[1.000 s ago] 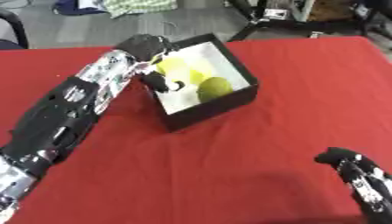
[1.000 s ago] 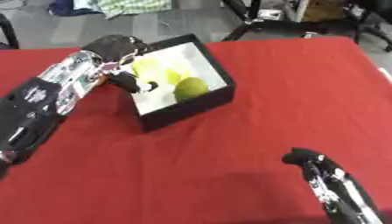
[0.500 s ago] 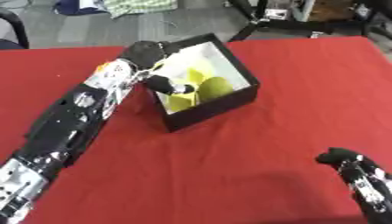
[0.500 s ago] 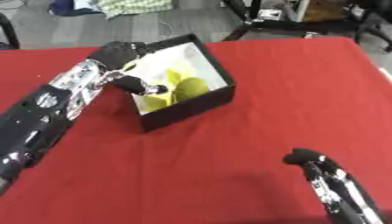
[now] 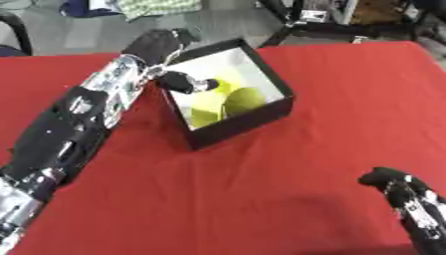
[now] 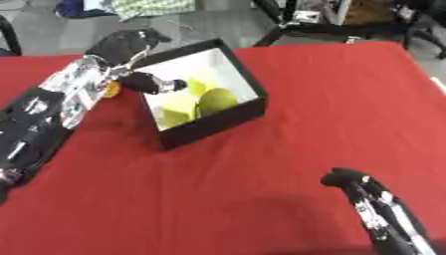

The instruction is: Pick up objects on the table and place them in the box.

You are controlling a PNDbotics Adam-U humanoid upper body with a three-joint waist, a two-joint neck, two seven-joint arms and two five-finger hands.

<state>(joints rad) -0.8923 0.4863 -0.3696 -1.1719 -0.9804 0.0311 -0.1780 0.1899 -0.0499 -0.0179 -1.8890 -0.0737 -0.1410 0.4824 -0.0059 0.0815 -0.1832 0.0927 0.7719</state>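
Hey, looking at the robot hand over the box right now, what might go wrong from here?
The left robot hand hangs over the far-left rim of the box, so pulling back may catch the wall and drag or tip it. The box already holds yellow-green objects; a jolt might spill them. A small orange thing beside the arm might get knocked away.

Box (image 5: 240,122) on the table (image 5: 287,199), left of centre, toward the far edge, set askew. One round fruit and a yellow block inside, side by side, toward its near wall. Left hand (image 5: 166,47) at the box's far-left rim, thumb over the opening. Right hand (image 5: 402,191) near the table's near-right corner, well apart from the box.
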